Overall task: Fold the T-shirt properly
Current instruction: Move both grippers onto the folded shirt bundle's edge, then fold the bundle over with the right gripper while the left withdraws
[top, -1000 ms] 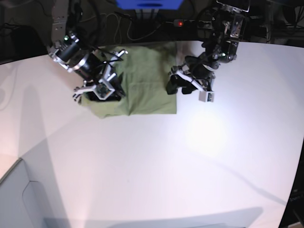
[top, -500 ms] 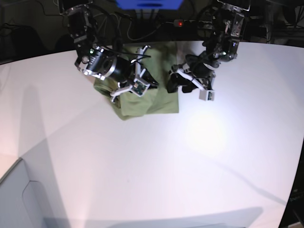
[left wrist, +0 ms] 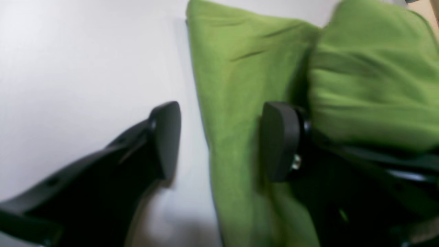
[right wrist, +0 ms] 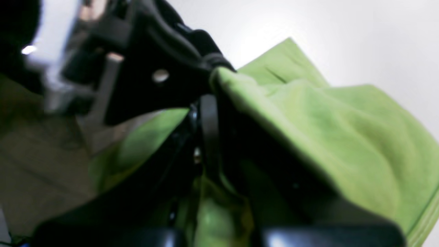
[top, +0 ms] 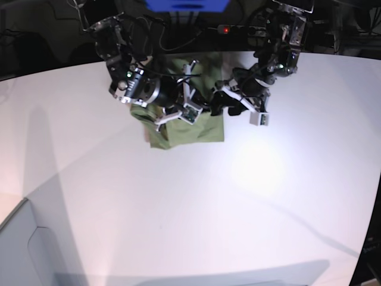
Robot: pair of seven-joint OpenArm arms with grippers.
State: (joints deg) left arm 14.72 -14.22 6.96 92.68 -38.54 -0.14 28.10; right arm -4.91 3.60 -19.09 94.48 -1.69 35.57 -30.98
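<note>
The olive-green T-shirt (top: 186,131) lies folded at the far middle of the white table (top: 238,202). My right gripper (top: 188,111) is above it, shut on a lifted fold of the T-shirt (right wrist: 343,137), which drapes over its fingers (right wrist: 208,123). My left gripper (top: 218,106) stands open at the shirt's right edge. In the left wrist view, one finger (left wrist: 167,137) is over bare table and the other (left wrist: 279,140) over the T-shirt (left wrist: 233,85), so the cloth's edge runs between them. The raised fold hangs close behind.
Behind the table's far edge sit a power strip with a red light (top: 225,28), cables and a blue object (top: 187,5). A grey panel (top: 27,250) shows at the bottom left corner. Both arms crowd together over the shirt.
My right gripper has carried the shirt's left side up and across to the right, so the cloth looks narrower. The left arm has stayed where it was, still open.
</note>
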